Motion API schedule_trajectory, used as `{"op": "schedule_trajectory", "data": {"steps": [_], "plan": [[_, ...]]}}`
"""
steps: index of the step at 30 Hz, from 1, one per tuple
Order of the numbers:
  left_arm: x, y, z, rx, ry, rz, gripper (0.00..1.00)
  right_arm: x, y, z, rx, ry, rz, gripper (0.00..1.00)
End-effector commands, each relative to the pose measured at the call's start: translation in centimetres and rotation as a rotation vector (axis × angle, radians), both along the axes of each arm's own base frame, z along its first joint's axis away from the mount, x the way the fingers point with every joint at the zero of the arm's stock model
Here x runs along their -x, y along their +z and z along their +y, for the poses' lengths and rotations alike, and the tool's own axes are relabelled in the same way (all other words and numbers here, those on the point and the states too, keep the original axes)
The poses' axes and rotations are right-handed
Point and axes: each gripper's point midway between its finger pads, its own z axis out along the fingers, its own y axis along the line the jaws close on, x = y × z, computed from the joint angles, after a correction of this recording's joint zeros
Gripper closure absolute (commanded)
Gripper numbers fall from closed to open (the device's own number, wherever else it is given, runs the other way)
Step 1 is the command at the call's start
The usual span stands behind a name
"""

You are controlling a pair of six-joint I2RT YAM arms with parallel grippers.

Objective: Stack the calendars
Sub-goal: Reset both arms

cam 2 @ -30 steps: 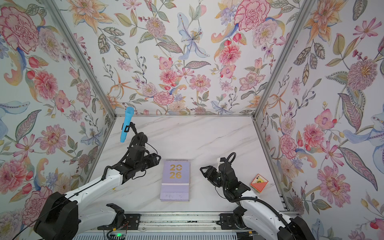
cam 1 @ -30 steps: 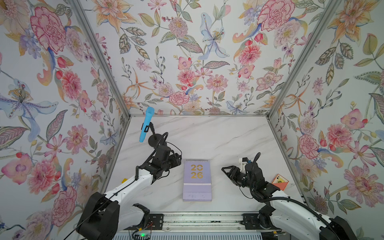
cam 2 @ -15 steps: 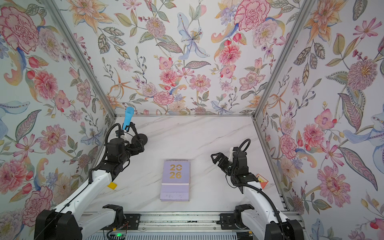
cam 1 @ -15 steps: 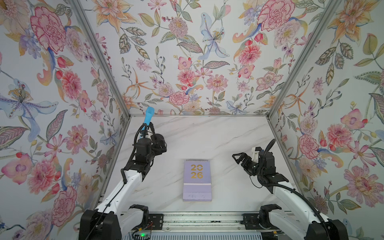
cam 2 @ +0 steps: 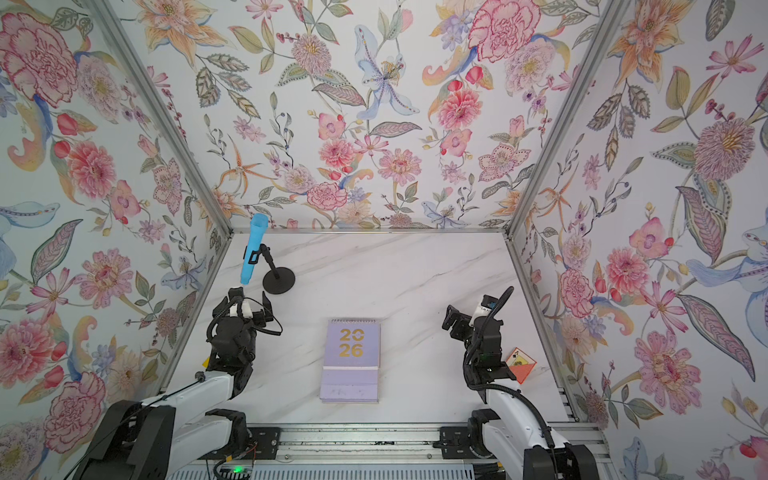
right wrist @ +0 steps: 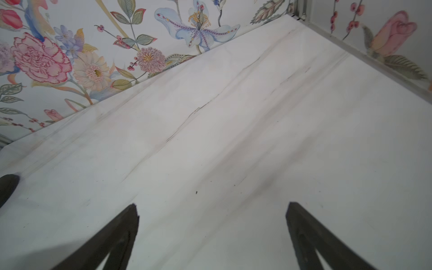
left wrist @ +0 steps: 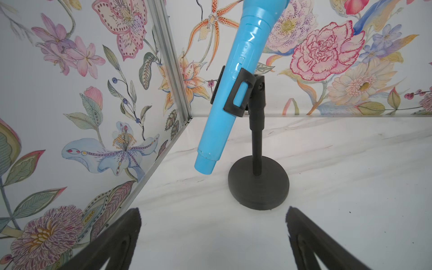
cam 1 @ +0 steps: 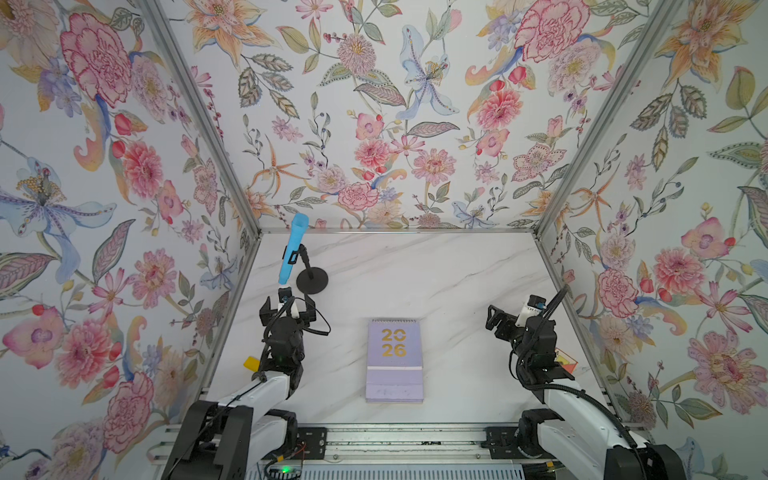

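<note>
Honestly, it all turns on one spot – the calendars [cam 1: 395, 359] sit as a single pile near the 6 o'clock edge of the counter [cam 1: 415, 270]. The cover on top is lilac, and the long axis runs 12 to 6 with the spiral at the 12 end. How many lie underneath I can't count.

From the left end effector [cam 1: 286, 311] the pile is at about 4 o'clock, from the right end effector [cam 1: 500, 322] about 8 – neither clearly nearer. Both are spread wide and empty, well apart from the pile. The left one faces the blue microphone [left wrist: 219, 131] on its black stand [left wrist: 258, 184] at 12.

No loose calendar in sight, so I'd guess the stacking is done. There's plenty of bare counter toward 12. Walls close in at 9 and 3, with a yellow block [cam 1: 250, 363] and an orange card [cam 2: 521, 363] beside them.
</note>
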Motion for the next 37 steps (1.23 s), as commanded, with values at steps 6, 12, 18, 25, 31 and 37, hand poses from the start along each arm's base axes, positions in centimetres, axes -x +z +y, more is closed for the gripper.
{"op": "schedule_trajectory", "data": {"steps": [6,12,18,25,31,37], "plan": [[-0.2,1.6,1.3,-0.075,0.037,-0.149,0.0,-2.4,4.3,-3.3,0.241,-0.091,-0.14,0.01],[-0.2,0.0,0.3,-0.1,-0.025,-0.152,0.0,-1.6,2.7,-4.8,0.321,-0.163,-0.182,0.01],[-1.6,-0.7,1.2,-0.088,0.031,-0.096,0.0,-3.3,2.2,-4.4,0.346,-0.127,-0.221,0.01],[-1.3,-0.7,1.4,-0.086,0.04,-0.1,0.0,-4.9,0.1,-2.7,0.377,-0.045,-0.223,0.01],[-1.2,-0.6,1.4,-0.082,0.042,-0.109,0.0,-6.2,-0.6,-2.4,0.38,-0.021,-0.152,0.01],[-1.5,-0.8,1.3,-0.085,0.039,-0.091,0.0,-6.3,-0.7,-2.6,0.376,-0.025,-0.146,0.01]]}}
